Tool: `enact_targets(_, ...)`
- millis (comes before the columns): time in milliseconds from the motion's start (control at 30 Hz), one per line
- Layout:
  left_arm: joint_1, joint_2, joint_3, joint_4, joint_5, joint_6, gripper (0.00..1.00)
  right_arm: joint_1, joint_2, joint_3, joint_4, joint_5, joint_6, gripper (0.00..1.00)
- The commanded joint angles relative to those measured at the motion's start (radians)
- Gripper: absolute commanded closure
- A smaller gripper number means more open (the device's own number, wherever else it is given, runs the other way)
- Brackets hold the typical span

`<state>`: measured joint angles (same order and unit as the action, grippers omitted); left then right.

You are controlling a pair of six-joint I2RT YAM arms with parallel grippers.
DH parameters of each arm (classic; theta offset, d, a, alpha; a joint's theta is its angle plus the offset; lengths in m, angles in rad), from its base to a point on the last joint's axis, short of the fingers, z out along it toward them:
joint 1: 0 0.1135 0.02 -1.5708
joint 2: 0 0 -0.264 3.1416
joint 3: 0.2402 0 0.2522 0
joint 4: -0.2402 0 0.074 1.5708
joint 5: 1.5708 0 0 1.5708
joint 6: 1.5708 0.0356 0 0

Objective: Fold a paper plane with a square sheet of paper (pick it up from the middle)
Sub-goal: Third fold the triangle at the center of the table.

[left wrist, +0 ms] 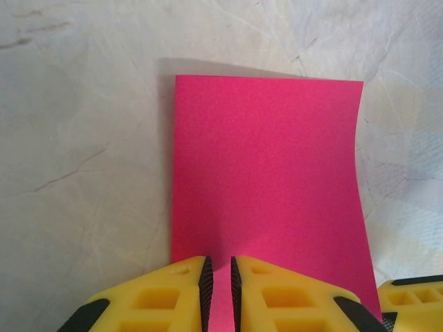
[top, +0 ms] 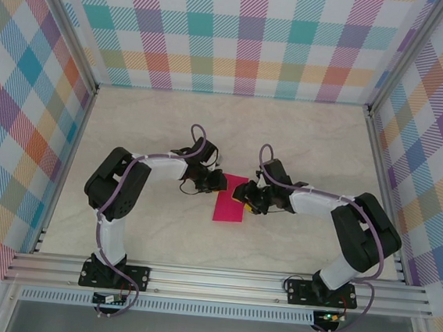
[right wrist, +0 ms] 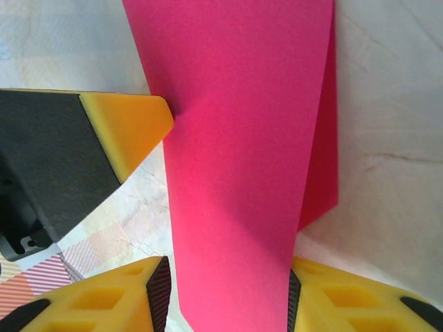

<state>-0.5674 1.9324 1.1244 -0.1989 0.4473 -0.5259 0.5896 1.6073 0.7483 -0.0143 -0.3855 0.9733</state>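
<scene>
I get bright, even light in all three views. From above, the pale table [top: 287, 141] looks a little washed out, and the arms throw only soft, faint shadows on it. The frame posts at the sides lean outward in that view. Up close in the left wrist view, the paper [left wrist: 266, 180] is sharp and grainy, with a thin dark shadow along its top edge. In the right wrist view its right flap sits in shade.

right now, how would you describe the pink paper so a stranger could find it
Start at the pale marbled table inside the plaid walls, then go to its middle, where the left gripper and right gripper nearly meet. Between them sits the square sheet of paper, folded over: thin, plain magenta-pink against the pale tabletop.
</scene>
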Motion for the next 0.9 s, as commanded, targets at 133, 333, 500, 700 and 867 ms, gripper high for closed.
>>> enact_targets(133,-0.012,-0.038,-0.023,-0.041,-0.004,0.029,0.78,-0.011,0.058,0.076,-0.109,0.002,-0.053,0.64)
enact_targets(333,-0.012,-0.196,-0.044,-0.065,-0.017,0.093,0.65,-0.016,0.096,0.104,-0.171,0.013,-0.068,0.78)
enact_targets(500,-0.038,-0.346,-0.117,-0.104,-0.029,0.176,0.57,-0.016,0.108,0.123,-0.193,0.003,-0.070,0.82)
enact_targets(700,-0.213,-0.513,-0.250,-0.102,-0.219,0.285,0.45,-0.016,0.098,0.150,-0.219,-0.014,-0.071,0.85)
enact_targets(867,-0.405,-0.540,-0.305,-0.044,-0.453,0.325,0.41,-0.019,0.108,0.154,-0.216,-0.039,-0.062,0.86)
